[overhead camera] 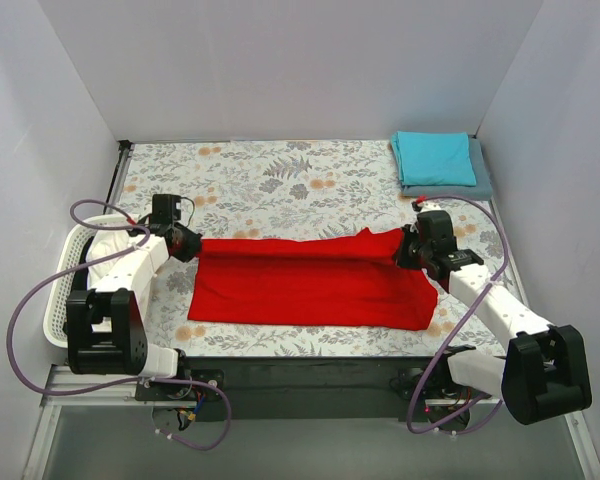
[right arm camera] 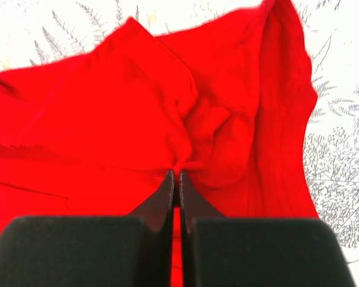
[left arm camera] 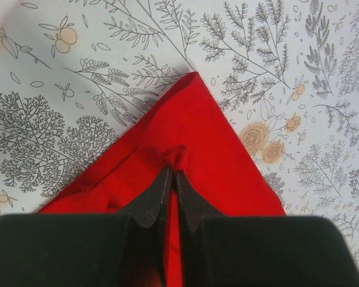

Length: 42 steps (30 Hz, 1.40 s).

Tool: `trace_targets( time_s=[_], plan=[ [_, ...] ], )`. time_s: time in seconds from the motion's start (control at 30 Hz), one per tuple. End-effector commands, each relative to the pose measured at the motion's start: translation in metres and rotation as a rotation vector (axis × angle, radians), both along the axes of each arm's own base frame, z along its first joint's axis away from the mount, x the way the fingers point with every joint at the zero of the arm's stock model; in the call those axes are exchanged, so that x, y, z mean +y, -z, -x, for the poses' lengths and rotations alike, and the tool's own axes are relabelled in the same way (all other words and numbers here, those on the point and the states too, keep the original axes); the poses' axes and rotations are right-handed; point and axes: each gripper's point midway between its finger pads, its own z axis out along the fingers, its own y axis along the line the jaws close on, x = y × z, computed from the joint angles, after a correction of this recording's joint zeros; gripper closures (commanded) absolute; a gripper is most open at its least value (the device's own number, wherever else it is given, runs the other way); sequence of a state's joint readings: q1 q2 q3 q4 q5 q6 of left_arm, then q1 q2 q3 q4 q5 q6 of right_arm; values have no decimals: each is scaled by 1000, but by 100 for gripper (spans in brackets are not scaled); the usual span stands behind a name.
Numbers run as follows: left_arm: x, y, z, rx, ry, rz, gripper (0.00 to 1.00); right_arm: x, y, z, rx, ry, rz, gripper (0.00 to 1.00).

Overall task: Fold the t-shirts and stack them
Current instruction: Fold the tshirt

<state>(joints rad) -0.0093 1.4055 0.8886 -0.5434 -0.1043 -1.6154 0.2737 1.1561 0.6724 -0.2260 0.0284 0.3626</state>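
1. Left gripper (overhead camera: 187, 243): jaws pinched tight on a small pucker of the red shirt (overhead camera: 310, 285), near its far-left corner. That corner lies in a flat point on the table (overhead camera: 280, 180), just beyond the fingertips.
2. Right gripper (overhead camera: 408, 250): jaws likewise closed, with a bunched fold of the red shirt caught between the tips at its far-right edge.
3. Red shirt: spread across the middle of the table between the two arms, long side running left to right. Right end rumpled around the grip, left part smooth.
4. Teal shirt (overhead camera: 435, 157): folded, lying on top of the folded grey-blue shirt (overhead camera: 485, 180) at the far-right corner, well apart from the red one.
5. Basket (overhead camera: 65, 280): white lattice, at the left table edge beside the left arm.
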Motion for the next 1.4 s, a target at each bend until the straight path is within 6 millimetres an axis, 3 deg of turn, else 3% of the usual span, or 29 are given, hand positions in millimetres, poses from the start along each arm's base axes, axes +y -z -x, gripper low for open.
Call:
trace_targets(
  time_s=[0.0, 0.1, 0.13, 0.17, 0.2, 0.23, 0.33, 0.37, 0.5, 0.63, 0.7, 0.73, 0.77, 0.93, 1.07, 1.37],
  plan=[
    [3, -9, 4, -39, 5, -15, 100, 2, 0, 3, -20, 3, -22, 99],
    [1, -4, 10, -26, 14, -7, 100, 3, 10, 10, -5, -4, -32, 96],
    [1, -3, 12, -24, 16, -4, 95, 3, 13, 12, 0, -2, -33, 93],
    [0, 0, 16, -17, 15, 0, 90, 2, 17, 14, 7, -3, -30, 82],
    [0, 0, 18, -19, 15, 2, 78, 8, 16, 18, 10, -30, -56, 74],
    [-1, -4, 19, -29, 16, 5, 72, 8, 16, 19, 9, -33, -59, 58],
    [1, -17, 19, -58, 21, -6, 53, 10, 6, 18, -27, -49, -68, 41],
    [2, -23, 18, -74, 21, -11, 52, 10, 2, 18, -40, -52, -69, 37],
    [-4, -42, 3, -127, 66, 2, 51, 11, -8, 10, -64, -58, -66, 36],
    [-12, -28, -8, -73, 94, 33, 58, 19, -20, -15, -69, -74, -59, 36],
    [-15, -17, -9, -29, 92, 43, 63, 21, -15, -25, -45, -74, -48, 36],
    [-16, -15, -9, -21, 89, 42, 64, 24, -24, -36, -66, -75, -47, 36],
    [-17, -12, -8, -11, 86, 40, 65, 25, -15, -40, -39, -77, -37, 36],
    [-20, 9, -2, 49, 65, 53, 66, 45, -11, -60, -11, -121, -31, 36],
    [-16, 23, -9, 86, 47, 35, 69, 60, -3, -76, 4, -137, -4, 35],
    [-8, 50, -25, 162, 3, 11, 71, 63, 16, -95, 36, -87, 130, 33]
  ],
)
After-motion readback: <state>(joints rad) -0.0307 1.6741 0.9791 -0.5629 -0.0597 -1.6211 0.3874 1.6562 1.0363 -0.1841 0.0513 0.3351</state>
